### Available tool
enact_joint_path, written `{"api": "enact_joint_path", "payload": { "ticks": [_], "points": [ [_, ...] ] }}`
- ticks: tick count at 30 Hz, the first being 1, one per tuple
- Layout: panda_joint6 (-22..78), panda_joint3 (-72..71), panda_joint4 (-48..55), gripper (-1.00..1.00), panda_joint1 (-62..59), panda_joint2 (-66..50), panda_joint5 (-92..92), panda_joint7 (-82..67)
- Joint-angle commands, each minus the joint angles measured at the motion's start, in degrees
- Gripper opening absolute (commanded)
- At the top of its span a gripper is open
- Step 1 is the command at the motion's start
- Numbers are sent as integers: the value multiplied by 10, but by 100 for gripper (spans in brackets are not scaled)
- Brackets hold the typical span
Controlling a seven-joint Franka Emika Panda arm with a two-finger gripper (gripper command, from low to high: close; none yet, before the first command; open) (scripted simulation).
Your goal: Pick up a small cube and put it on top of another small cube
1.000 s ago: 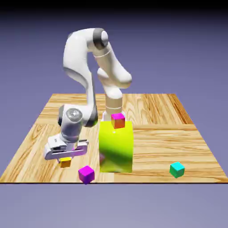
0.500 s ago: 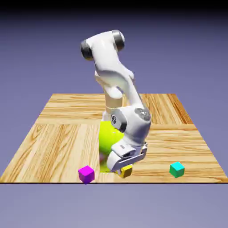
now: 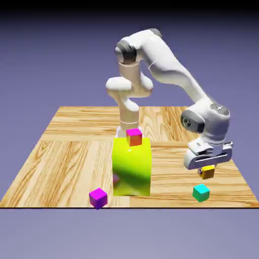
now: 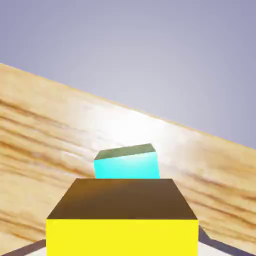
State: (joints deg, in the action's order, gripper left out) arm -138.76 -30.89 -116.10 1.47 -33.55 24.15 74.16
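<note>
Small plain orange-yellow cube (image 3: 207,172) pinched between fingers (image 3: 201,169), lifted off desk (image 3: 66,152), hovering just above teal cube (image 3: 201,192), arm stretched low.

Table (image 3: 66,152) bears 3 blocks.

Rendered simulation scene, bare wooden table (image 3: 71,152) against a flat blue-violet backdrop (image 3: 45,55), white robot arm (image 3: 167,66) over it, plain coloured blocks below and beside the gripper (image 3: 207,167)
</note>
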Motion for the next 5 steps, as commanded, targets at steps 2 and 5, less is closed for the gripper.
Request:
{"api": "enact_joint_path", "payload": {
  "ticks": [2,5],
  "points": [
    [-12,8,0,100,6,-13,11,7],
    [27,-18,0,100,-14,29,-20,-12]
  ]
}}
